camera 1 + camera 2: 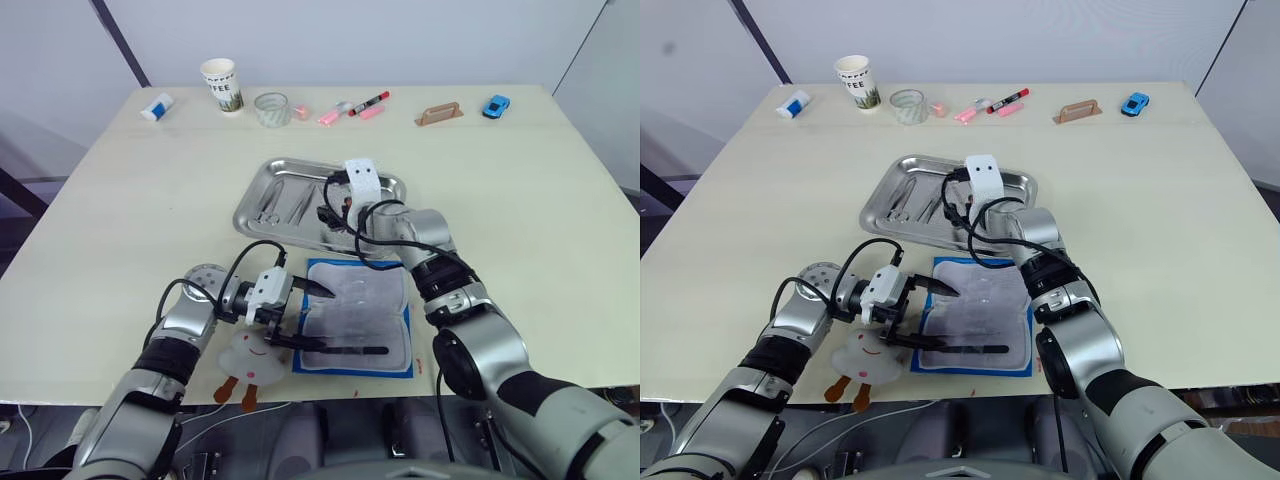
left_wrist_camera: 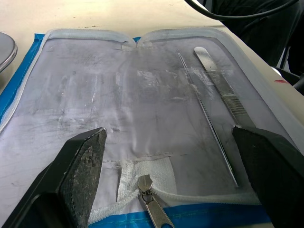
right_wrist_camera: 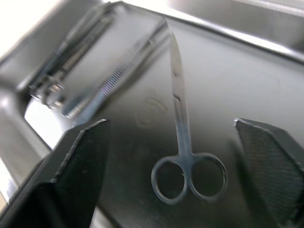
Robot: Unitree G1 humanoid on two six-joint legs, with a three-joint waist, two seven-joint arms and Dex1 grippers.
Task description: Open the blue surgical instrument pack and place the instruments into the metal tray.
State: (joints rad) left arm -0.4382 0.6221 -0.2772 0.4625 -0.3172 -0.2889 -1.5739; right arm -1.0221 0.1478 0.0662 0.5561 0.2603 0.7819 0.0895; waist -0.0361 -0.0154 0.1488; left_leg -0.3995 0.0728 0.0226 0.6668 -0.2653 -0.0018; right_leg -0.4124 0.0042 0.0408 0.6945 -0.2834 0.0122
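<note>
1. my right claw (image 3: 173, 156) hangs over the metal tray (image 1: 385, 186) with its fingers spread wide and nothing between them; a pair of small scissors (image 3: 183, 142) lies flat on the tray floor just under it.
2. my left claw (image 2: 166, 171) is also apart and empty, poised low over the blue surgical instrument pack (image 1: 400, 366), which lies opened flat on the bench (image 1: 550, 200) just in front of the tray.
3. on the pack's grey-white lining two instruments remain: a thin probe (image 2: 206, 114) and a flat scalpel handle (image 2: 223, 90), side by side near one edge.
4. more forceps (image 1: 270, 205) lie at the tray's far left end.
5. i judge the remaining tools light, stiff and slick; lying flush on soft lining they will be hard to pinch, so i'd take the scalpel handle at its ribbed middle.
6. a white plush toy (image 1: 250, 362) sits touching the pack's left edge.
</note>
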